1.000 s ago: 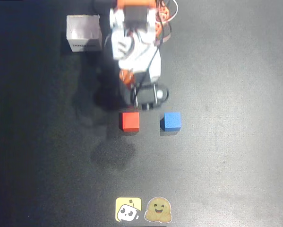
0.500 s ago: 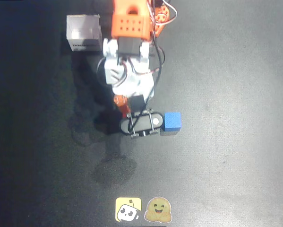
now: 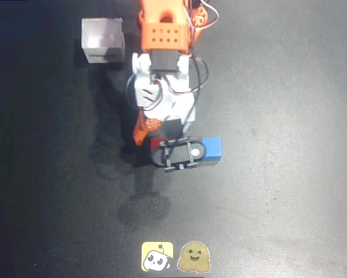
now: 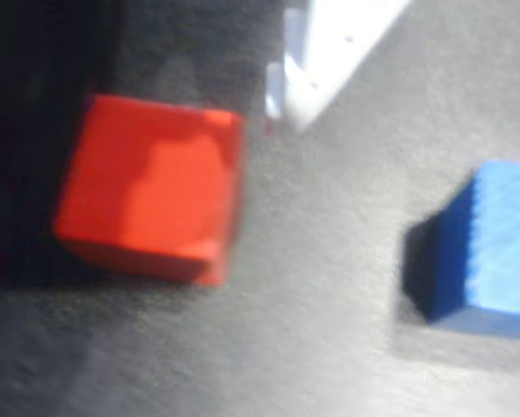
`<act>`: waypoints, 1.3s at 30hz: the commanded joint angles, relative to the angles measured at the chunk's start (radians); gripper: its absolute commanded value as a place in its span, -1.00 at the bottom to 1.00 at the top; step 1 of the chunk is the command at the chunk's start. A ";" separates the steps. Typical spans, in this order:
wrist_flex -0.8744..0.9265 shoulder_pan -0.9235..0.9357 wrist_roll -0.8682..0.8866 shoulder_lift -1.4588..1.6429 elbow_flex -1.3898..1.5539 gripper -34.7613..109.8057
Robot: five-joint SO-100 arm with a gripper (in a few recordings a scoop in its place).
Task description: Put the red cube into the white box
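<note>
Red cube point(image 4: 147, 187), frame left, looks light, rigid, matte; grip opposite flat faces; jaw state unclear

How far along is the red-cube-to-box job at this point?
Done: the end effector has reached the red cube, whose corner shows beneath the arm in the overhead view. In hand: the grasp; in the wrist view the cube sits on the table with a white finger beside it, not visibly clamped. Left: closing, lifting, carrying to the white box. The blue cube sits untouched.
</note>
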 commanded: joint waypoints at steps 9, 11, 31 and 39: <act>-0.077 -0.011 0.018 -0.112 -0.031 -0.11; -0.086 -0.011 0.018 -0.126 -0.031 -0.11; -0.261 -0.009 0.032 -0.144 0.098 -0.52; -0.255 -0.003 0.032 -0.112 0.097 -0.52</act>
